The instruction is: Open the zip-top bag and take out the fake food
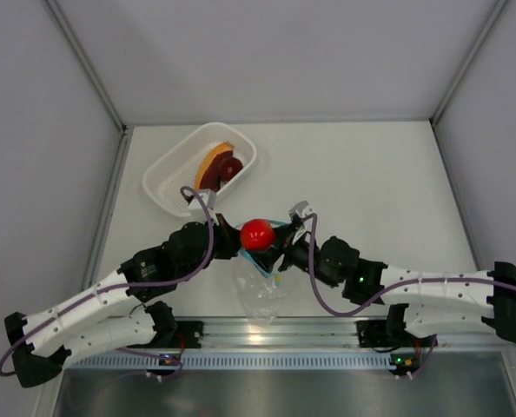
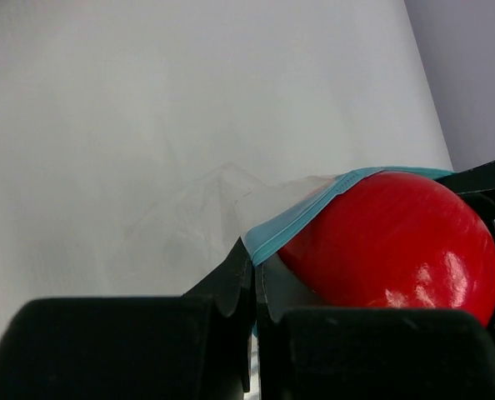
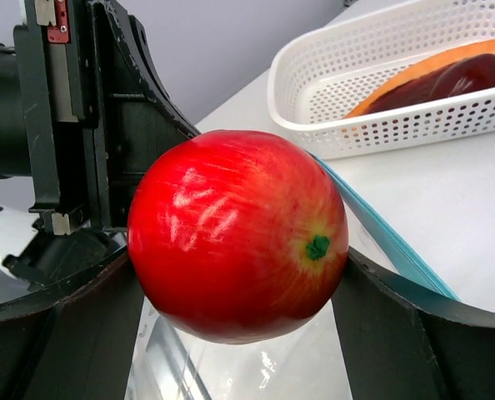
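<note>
I note a white perforated plastic basket [image 1: 158,178] toward the far left corner of the table [image 1: 371,174]. In it lie an orange crescent slice [image 1: 213,159] and a dark red round piece [image 1: 229,169], touching each other. To the right, closer to the table's near edge, the left gripper [image 2: 252,271] is clamped tight on the light blue zip strip [image 2: 302,217] of the clear crinkly plastic zip-top bag [image 1: 262,295]. The bag's body hangs toward the near edge between the two arms. Just beside those fingers, at the bag's mouth, sits a glossy red tomato-like ball [image 1: 258,234] with a green stem mark. The right gripper [image 3: 241,258] holds this ball, its jaws spread wide on either side of it. I cannot tell whether the ball is fully clear of the bag.
</note>
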`<act>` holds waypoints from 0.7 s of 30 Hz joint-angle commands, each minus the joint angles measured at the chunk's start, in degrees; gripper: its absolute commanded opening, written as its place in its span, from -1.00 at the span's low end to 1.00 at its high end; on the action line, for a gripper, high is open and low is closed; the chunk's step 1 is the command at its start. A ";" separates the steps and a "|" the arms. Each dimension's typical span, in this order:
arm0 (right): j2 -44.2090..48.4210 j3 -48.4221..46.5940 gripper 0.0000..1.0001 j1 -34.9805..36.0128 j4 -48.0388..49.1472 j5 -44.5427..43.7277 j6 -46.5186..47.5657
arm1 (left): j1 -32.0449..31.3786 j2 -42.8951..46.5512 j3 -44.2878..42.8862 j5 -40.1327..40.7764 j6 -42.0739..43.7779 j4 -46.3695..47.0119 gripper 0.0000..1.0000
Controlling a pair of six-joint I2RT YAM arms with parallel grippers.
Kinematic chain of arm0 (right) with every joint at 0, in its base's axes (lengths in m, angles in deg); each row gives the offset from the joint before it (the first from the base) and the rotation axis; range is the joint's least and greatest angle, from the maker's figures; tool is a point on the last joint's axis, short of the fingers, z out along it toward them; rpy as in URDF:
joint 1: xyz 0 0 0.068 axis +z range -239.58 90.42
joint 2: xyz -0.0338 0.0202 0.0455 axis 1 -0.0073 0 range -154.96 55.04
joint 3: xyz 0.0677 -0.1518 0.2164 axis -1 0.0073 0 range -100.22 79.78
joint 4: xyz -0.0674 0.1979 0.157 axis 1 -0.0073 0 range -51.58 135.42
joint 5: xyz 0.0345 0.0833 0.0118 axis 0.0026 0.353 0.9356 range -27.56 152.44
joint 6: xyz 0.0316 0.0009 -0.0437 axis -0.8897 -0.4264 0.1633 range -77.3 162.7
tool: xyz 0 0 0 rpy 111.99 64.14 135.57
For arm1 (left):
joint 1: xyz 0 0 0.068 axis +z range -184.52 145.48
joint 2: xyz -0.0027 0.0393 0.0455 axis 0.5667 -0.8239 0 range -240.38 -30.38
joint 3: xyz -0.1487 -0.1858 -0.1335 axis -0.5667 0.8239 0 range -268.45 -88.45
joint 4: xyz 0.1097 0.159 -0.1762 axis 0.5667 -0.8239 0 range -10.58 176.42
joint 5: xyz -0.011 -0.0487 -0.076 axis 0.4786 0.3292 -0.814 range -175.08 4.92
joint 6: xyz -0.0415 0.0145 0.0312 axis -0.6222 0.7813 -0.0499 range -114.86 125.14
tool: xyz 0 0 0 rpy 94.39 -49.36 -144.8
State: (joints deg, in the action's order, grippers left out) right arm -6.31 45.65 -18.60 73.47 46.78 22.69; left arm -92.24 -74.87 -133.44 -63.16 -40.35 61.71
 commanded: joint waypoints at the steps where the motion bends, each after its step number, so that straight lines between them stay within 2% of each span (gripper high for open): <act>1: 0.00 -7.16 -0.35 0.21 10.19 -10.60 0.75 | 1.29 1.59 2.54 6.74 -0.91 -4.12 -1.00; 6: -3.95 -11.12 -0.36 0.21 5.88 -15.27 9.45 | 1.38 5.46 3.68 6.57 0.32 -4.12 -1.00; 14: -9.41 -17.55 -0.43 0.47 -4.22 -12.64 19.48 | 1.37 7.14 -0.53 3.85 3.83 -5.52 -1.00; 21: -8.01 -19.13 -0.44 0.56 -8.80 -22.56 24.58 | 1.37 6.69 -4.75 3.57 6.12 -9.91 -1.00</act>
State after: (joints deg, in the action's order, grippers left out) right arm -16.29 30.00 -17.62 64.99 33.21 43.15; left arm -90.84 -68.66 -135.23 -59.95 -36.22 55.90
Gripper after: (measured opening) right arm 0.798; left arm 0.021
